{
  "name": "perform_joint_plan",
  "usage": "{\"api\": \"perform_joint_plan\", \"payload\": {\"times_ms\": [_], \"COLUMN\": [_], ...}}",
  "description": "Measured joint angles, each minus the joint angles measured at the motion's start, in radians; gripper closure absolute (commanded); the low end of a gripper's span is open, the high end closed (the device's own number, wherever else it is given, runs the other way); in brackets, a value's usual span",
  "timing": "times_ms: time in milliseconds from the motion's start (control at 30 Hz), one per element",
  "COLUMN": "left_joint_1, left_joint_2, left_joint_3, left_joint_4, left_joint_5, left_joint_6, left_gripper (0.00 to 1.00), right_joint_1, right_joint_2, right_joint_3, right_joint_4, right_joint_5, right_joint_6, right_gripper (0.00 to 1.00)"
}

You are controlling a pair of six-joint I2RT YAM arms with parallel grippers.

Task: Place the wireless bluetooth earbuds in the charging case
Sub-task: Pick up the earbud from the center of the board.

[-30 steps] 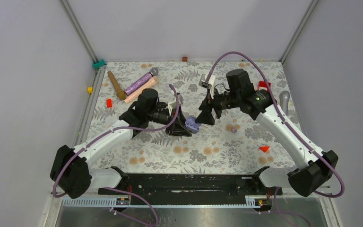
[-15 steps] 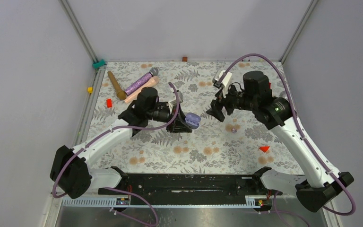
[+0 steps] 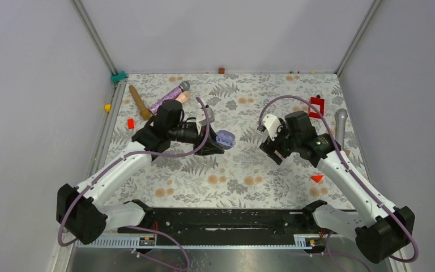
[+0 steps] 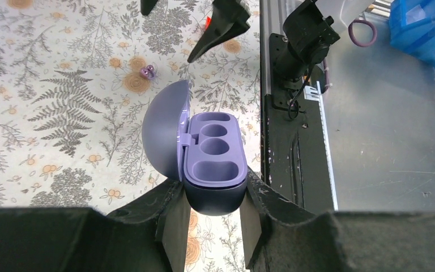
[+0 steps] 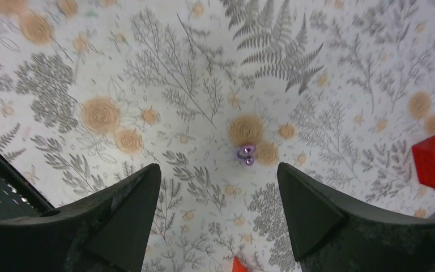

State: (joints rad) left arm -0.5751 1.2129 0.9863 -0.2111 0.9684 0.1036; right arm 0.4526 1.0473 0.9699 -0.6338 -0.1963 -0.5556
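The charging case (image 4: 212,164) is purple, lid swung open, and its wells are empty. My left gripper (image 4: 214,195) is shut on the case's dark base and holds it above the floral mat, left of centre (image 3: 225,139). One tiny purple earbud (image 5: 246,154) lies on the mat, on an orange flower; the left wrist view also shows this earbud (image 4: 147,70). My right gripper (image 5: 218,170) hangs open over the mat with nothing between its fingers, and the earbud sits just beyond the fingertips. From above, the right gripper (image 3: 272,148) covers the earbud.
A purple glitter microphone (image 3: 167,99) and a brown handle (image 3: 139,102) lie at the back left. A grey microphone (image 3: 340,122) and a red block (image 3: 316,106) sit at the right. A red wedge (image 3: 317,178) lies near front right, a small red block (image 3: 130,123) at the left.
My right arm has pulled away from the case, swung right and dropped low over the earbud. My left arm has drawn the case slightly back and left.
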Motion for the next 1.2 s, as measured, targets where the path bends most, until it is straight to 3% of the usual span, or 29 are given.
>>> {"api": "perform_joint_plan", "payload": {"times_ms": [167, 400, 633, 833, 933, 1200], "left_joint_1": [0.012, 0.026, 0.049, 0.049, 0.056, 0.132], "left_joint_2": [-0.057, -0.1, -0.13, -0.234, -0.28, -0.244], "left_joint_3": [0.04, 0.08, 0.05, -0.029, -0.074, -0.097], "left_joint_4": [-0.152, -0.363, -0.5, -0.481, -0.444, -0.395], "left_joint_5": [-0.013, -0.025, -0.018, -0.006, 0.001, 0.072], "left_joint_6": [0.143, 0.357, 0.512, 0.527, 0.508, 0.454], "left_gripper": [1.0, 1.0, 1.0, 1.0, 1.0, 1.0], "right_joint_1": [-0.023, -0.034, -0.035, -0.035, -0.035, -0.035], "right_joint_2": [0.06, 0.203, 0.24, 0.281, 0.293, 0.38], "right_joint_3": [-0.044, -0.044, -0.047, -0.047, -0.047, -0.039], "right_joint_4": [0.016, 0.051, 0.069, 0.072, 0.072, 0.06], "right_joint_5": [0.032, 0.077, 0.083, 0.1, 0.111, 0.18], "right_joint_6": [-0.008, -0.015, -0.015, -0.013, -0.011, -0.014], "right_gripper": [0.24, 0.25, 0.25, 0.27, 0.34, 0.44]}}
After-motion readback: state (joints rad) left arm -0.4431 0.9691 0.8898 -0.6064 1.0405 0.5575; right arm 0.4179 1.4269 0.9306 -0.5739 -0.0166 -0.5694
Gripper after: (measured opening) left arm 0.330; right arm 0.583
